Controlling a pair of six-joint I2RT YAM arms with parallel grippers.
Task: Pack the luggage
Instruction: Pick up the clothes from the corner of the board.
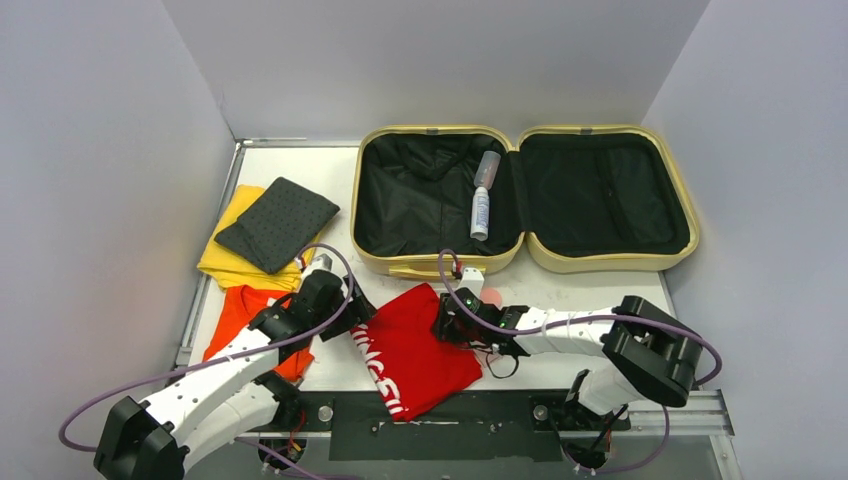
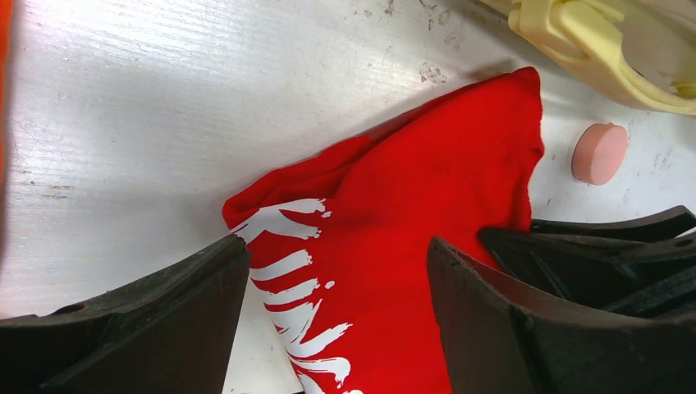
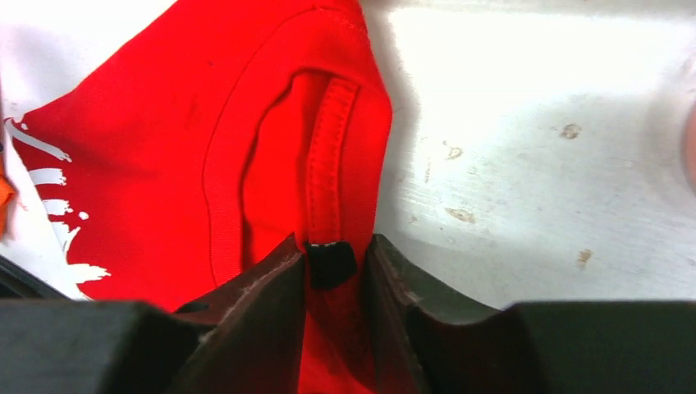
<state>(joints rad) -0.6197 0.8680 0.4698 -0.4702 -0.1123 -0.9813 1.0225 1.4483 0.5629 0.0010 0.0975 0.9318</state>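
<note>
Luggage (image 1: 600,263) lies open on tabletop (image 1: 560,300); only two bottles (image 1: 481,205) inside. Shirt (image 1: 410,350) lies just before luggage: right hand (image 3: 332,254) pinches a fold, left hand (image 2: 336,263) released (straddling its edge). Clothes pile (image 1: 230,265) left of luggage unpacked.

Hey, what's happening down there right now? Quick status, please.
Left tool open, straddling red shirt. Right tool pinching the shirt's collar. Luggage open, two bottles inside, shirt not yet packed. Pink disc loose beside shirt.

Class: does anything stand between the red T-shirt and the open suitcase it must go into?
Only a small pink disc lies on the table between the red T-shirt and the luggage's near wall, toward the right. Nothing else visible blocks the way.
</note>
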